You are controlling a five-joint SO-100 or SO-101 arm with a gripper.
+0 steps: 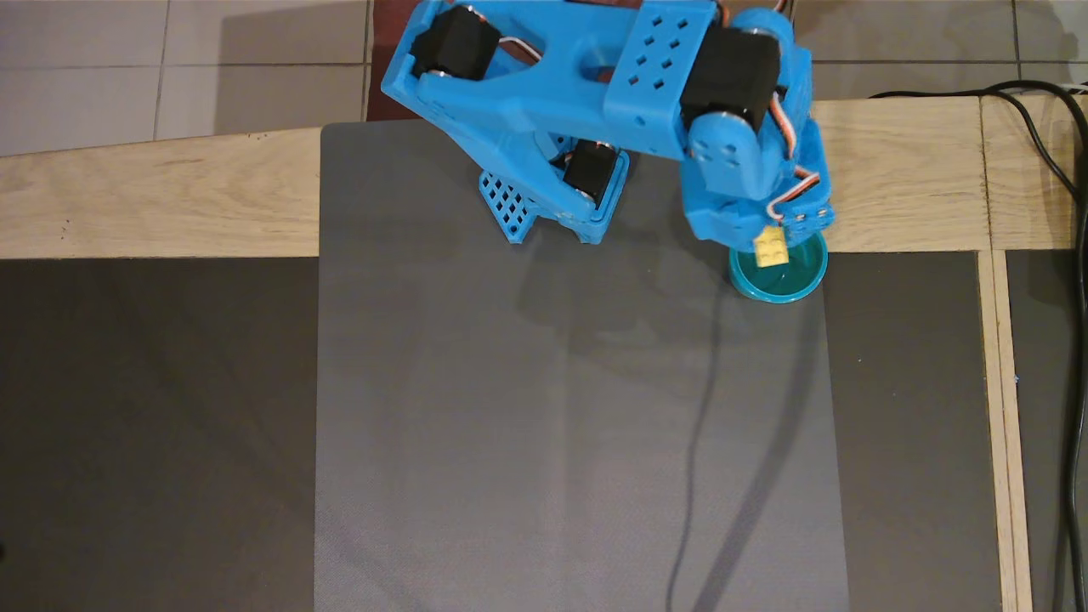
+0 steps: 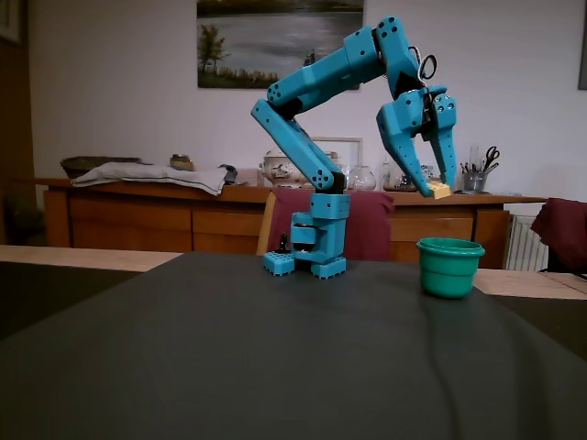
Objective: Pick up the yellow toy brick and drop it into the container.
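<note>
The tool (image 2: 439, 190) is clamped on the yellow toy brick (image 1: 771, 247), high above the container (image 2: 450, 267) — right over its opening in the overhead view. The brick looks light, hard and a bit slippery (best pinched on its flat sides).

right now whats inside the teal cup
Nothing visible inside the cup; its glossy bottom looks bare. The yellow brick, pinched in the gripper, hangs above it and hides part of the interior in the overhead view.
</note>
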